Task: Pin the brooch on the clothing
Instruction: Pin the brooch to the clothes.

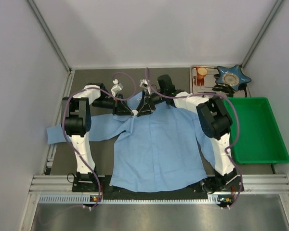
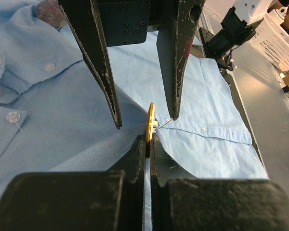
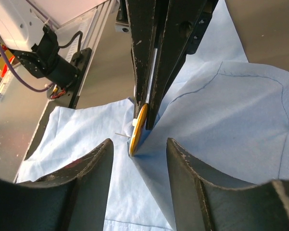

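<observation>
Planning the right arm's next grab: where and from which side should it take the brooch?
Probably the free rim of the gold brooch, coming from opposite the left gripper, which pinches its other edge with a shirt fold. The disc stands edge-on, so the open right gripper straddling it can close on its flat faces, minding the pin on one side.

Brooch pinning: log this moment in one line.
left gripper: shut on brooch, edge-on | right gripper: open, astride brooch | shirt: fabric peaked at brooch | pin: exposed

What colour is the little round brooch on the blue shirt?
Golden yellow. The brooch shows best in the right wrist view, seen edge-on.
</observation>
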{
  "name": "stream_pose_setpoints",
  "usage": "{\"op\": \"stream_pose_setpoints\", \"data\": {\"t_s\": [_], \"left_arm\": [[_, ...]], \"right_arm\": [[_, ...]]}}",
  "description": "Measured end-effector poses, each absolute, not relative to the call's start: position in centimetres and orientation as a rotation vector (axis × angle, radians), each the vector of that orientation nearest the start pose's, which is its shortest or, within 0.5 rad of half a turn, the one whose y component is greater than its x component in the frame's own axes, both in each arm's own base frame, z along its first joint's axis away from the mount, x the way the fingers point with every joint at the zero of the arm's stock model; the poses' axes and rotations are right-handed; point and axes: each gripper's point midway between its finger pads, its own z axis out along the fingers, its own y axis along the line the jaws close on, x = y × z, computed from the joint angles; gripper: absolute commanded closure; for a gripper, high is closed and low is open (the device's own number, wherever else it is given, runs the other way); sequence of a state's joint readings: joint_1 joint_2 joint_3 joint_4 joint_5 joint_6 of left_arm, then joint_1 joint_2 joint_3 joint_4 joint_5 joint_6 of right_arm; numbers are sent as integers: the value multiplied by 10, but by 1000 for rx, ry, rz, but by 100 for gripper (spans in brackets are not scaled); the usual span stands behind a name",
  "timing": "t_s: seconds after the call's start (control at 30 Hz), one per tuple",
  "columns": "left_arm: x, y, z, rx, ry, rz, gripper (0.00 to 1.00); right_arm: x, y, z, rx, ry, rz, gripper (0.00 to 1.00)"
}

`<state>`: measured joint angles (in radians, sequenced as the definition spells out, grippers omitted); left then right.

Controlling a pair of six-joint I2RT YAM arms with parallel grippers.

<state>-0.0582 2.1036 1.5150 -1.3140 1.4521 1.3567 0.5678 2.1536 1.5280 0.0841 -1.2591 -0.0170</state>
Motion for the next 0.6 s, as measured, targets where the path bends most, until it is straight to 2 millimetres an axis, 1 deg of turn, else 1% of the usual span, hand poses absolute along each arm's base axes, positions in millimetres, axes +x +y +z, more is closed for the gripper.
{"op": "stream_pose_setpoints", "data": {"t_s": [0.17, 0.47, 0.5, 0.6], "left_arm": [[329, -188, 130, 1049, 1679, -1583, 100], [329, -188, 130, 1050, 1676, -1581, 100], [329, -188, 130, 1050, 1676, -1581, 100], [329, -188, 130, 1051, 1675, -1581, 100]], "right_arm": [[320, 401, 133, -1329, 1608, 1631, 52], [313, 407, 131, -1352, 1603, 1629, 68], [312, 408, 131, -1355, 1602, 1629, 71], [311, 410, 131, -1358, 1603, 1626, 77]]}}
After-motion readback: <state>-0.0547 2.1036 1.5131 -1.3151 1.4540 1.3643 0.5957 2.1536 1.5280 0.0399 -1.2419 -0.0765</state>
